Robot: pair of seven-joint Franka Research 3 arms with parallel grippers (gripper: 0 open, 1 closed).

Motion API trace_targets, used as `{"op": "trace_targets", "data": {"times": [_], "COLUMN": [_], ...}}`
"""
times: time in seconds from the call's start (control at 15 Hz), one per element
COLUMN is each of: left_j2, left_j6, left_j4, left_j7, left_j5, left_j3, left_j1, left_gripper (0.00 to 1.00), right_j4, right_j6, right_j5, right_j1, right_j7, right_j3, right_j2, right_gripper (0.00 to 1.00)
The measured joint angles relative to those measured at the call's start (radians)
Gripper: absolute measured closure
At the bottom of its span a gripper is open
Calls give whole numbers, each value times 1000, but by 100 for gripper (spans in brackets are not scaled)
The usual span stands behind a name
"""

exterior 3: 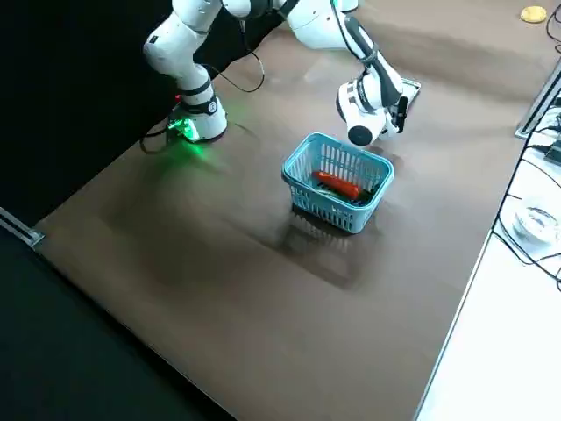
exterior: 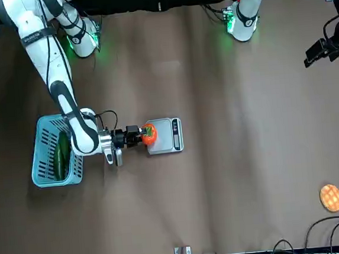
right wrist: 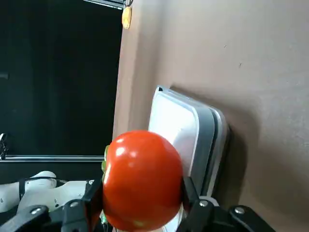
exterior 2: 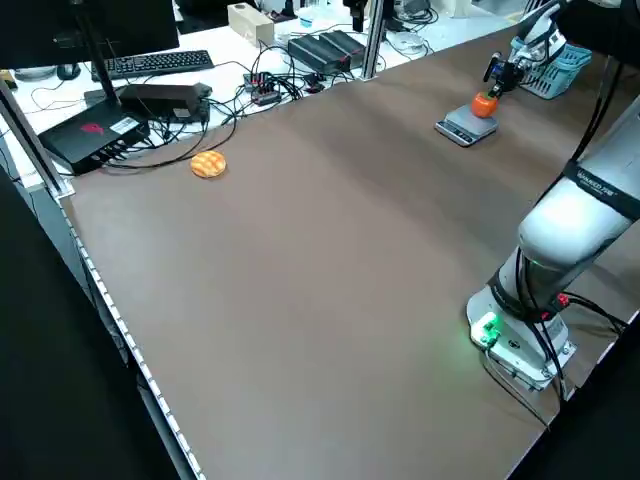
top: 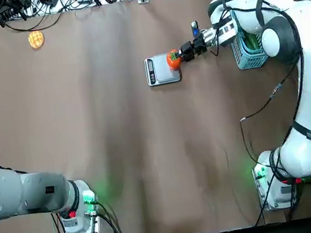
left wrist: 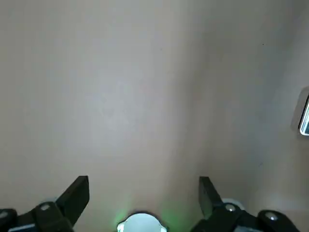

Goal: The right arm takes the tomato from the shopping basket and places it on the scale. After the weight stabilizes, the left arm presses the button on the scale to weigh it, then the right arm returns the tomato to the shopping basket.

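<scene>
Near the centre of the top view, the tomato (top: 173, 60) sits at the edge of the scale (top: 163, 69); shifting it inward before release seems wise. Left of centre in the front view, it overlaps the platform's basket-side edge. Low in the right wrist view, the right gripper (right wrist: 141, 193) pinches it; gentle lowering should prevent rolling. At the left wrist view's bottom, the left gripper (left wrist: 144, 193) is spread, empty.

Moderate light. Soft broad shadows on counter (top: 120, 157); glare spots on tomato (right wrist: 141, 179). Green glow near arm bases. Left wrist view washed out, hazy, pale patch mid-counter.
</scene>
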Motion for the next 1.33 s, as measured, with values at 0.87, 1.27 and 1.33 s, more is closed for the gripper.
{"op": "trace_targets", "data": {"times": [0.87,1.27,1.33], "left_j2": [8,8,8], "left_j6": [0,-2,-2], "left_j4": [-1,-3,-3], "left_j7": [-2,-2,-2], "left_j5": [0,0,0], "left_j3": [-4,-4,-4], "left_j1": [-6,-6,-6], "left_gripper": [0,0,0], "right_j4": [6,26,32], "right_j6": [18,99,98], "right_j5": [-8,-380,-447], "right_j1": [10,21,20], "right_j7": [133,465,513], "right_j3": [-5,-51,-69], "right_j2": [-80,-255,-286], "right_gripper": [32,32,32]}}
